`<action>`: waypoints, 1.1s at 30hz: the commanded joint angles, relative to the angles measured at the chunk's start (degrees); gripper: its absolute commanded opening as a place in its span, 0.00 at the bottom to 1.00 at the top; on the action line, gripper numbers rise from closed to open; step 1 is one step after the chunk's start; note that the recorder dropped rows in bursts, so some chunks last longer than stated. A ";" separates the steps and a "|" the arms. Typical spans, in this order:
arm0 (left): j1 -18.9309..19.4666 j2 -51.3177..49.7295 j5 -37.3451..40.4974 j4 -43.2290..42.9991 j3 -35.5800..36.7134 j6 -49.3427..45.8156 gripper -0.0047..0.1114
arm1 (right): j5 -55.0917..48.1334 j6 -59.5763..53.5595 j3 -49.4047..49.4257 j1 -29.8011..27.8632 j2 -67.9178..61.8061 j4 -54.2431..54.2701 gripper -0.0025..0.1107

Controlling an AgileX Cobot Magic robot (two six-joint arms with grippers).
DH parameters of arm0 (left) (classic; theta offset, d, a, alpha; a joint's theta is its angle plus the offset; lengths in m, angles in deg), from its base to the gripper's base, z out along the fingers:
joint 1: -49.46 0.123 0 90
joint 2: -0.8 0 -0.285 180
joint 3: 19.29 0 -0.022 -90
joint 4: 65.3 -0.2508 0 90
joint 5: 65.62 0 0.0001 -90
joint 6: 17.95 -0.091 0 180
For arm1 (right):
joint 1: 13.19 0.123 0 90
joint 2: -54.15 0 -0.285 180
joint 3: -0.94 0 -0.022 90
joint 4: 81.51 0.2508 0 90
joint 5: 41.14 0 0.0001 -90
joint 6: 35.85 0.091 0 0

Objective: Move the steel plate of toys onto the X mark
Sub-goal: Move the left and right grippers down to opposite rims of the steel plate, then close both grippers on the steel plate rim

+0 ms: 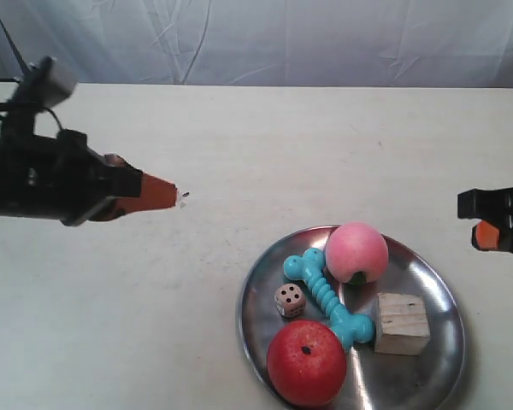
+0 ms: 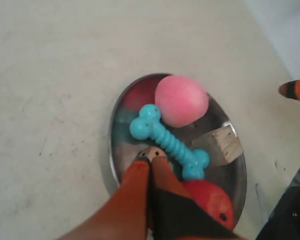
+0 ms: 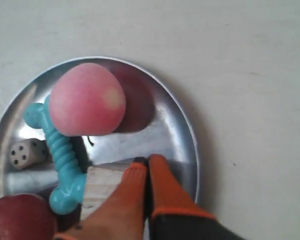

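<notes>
The steel plate [image 1: 429,278] lies at the front right of the table. It holds the pink peach [image 1: 356,252], turquoise bone [image 1: 325,297], dotted die [image 1: 289,300], wooden cube [image 1: 402,323] and red apple [image 1: 306,363]. My left gripper [image 1: 176,197] is shut and empty, hovering left of the plate. In the left wrist view its tips [image 2: 151,157] partly hide the die [image 2: 153,151]. A tiny dark mark, seemingly the X mark [image 1: 185,195], sits just off those tips. My right gripper [image 3: 143,162] is shut and empty above the plate's rim [image 3: 187,131], beside the cube [image 3: 102,182].
Pale beige tabletop [image 1: 265,145] stretches behind and left of the plate. A grey cloth backdrop [image 1: 265,38] closes the far edge. The right arm's black body [image 1: 500,213] enters at the exterior view's right edge, and the plate reaches the lower frame edge.
</notes>
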 commanded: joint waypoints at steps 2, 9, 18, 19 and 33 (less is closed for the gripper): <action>-0.34 -12.16 0.98 -0.93 -1.99 1.66 0.04 | 1.22 3.30 1.29 -0.13 -2.21 -5.94 0.13; -6.14 -23.10 4.45 0.81 -3.82 0.79 0.20 | 0.53 5.28 1.58 -0.13 -7.01 -6.32 0.38; -10.62 -29.68 3.59 0.42 -6.60 0.68 0.30 | 3.65 6.44 4.31 -0.13 -13.98 -5.49 0.19; -10.62 -29.78 3.47 0.42 -6.64 0.68 0.30 | 3.77 6.44 4.31 -0.13 -14.52 -5.49 0.19; -10.62 -30.60 -3.92 0.35 -6.86 0.68 0.30 | 7.31 6.97 4.33 -0.13 -22.94 -5.41 0.40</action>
